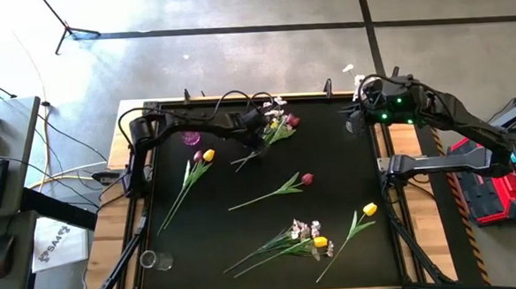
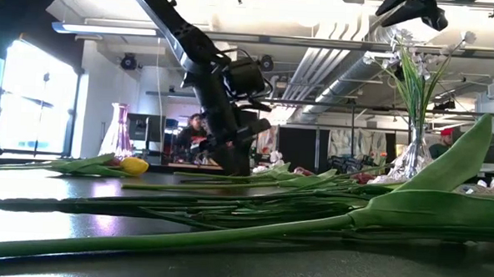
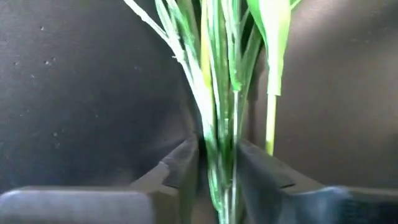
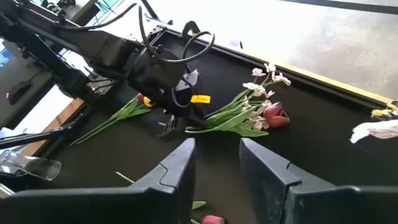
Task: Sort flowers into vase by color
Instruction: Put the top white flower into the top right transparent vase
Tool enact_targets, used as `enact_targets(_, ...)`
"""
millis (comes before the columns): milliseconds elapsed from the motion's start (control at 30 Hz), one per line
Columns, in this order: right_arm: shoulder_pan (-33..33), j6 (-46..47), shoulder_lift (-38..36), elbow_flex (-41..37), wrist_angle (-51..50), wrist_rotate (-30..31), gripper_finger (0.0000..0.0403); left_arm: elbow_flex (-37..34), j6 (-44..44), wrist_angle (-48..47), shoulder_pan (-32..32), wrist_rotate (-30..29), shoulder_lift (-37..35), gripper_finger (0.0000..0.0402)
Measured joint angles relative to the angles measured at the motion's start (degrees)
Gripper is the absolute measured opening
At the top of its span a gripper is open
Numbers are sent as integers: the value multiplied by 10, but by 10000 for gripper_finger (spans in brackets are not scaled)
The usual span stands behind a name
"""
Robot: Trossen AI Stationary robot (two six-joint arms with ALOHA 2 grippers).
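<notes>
Left gripper (image 1: 256, 137) sits low on the black table (image 1: 348, 175) near its far edge, fingers (image 3: 183, 165) closed around the green stems of a mixed bunch (image 1: 275, 126). The left wrist view shows several thin stems pinched between the two dark fingers and a broad leaf outside them, to the right. The bunch fans away from the gripper: small white blossoms (image 4: 264, 78) on thin sprays, with one dark red tulip (image 4: 275, 115) loose beside them, a touch of yellow among the stems. It lies flat on the table.

Right gripper (image 4: 214, 165) hangs above the far right corner of the table, fingers apart, nothing between them.

Other flowers lie loose on the table. A yellow tulip (image 1: 208, 155) lies toward the left side with a dark red bud just beside it, long stems running toward the near left. A single dark red tulip (image 1: 307, 179) lies near the middle, stem pointing left. At the near side a cluster of white blossoms (image 1: 304, 228) with a yellow head lies on crossed stems, and a second yellow tulip (image 1: 369, 209) lies just to its right.

A pink glass vase (image 1: 191, 138) stands by the left arm at the far left. A clear glass vase (image 2: 412, 154) holding white sprays stands at the far right. A clear glass (image 1: 155, 260) lies on its side at the near left corner.
</notes>
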Motion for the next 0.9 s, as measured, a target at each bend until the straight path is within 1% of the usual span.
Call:
enact_targets(133,0,10,0,0,-2,10,114,0,3,0,1,13,1,20)
enact_targets(167,0,13,0,0,-3,10,114,0,3,0,1,17,1,11)
enact_targets(300,4,44,0,0,-5,22,114,-4,-6,-9,6,28,-16,12)
enact_targets(400,17,58,0,0,-6,28,114,-4,-12,-15,6,26,-53,4)
enact_targets(467,27,63,0,0,-6,35,114,-3,0,-13,-3,8,-86,4)
enact_targets(533,39,75,0,0,-5,46,114,-3,37,-12,-18,-17,-118,3)
enact_targets(667,66,88,1,0,-4,91,114,-3,137,8,-58,-67,-186,1)
enact_targets(733,79,100,1,0,3,122,114,-3,151,28,-69,-80,-212,1)
enact_targets(833,106,147,1,0,50,192,114,-3,149,70,-74,-75,-246,1)
enact_targets(900,133,136,1,0,111,215,115,-3,146,105,-74,-42,-265,1)
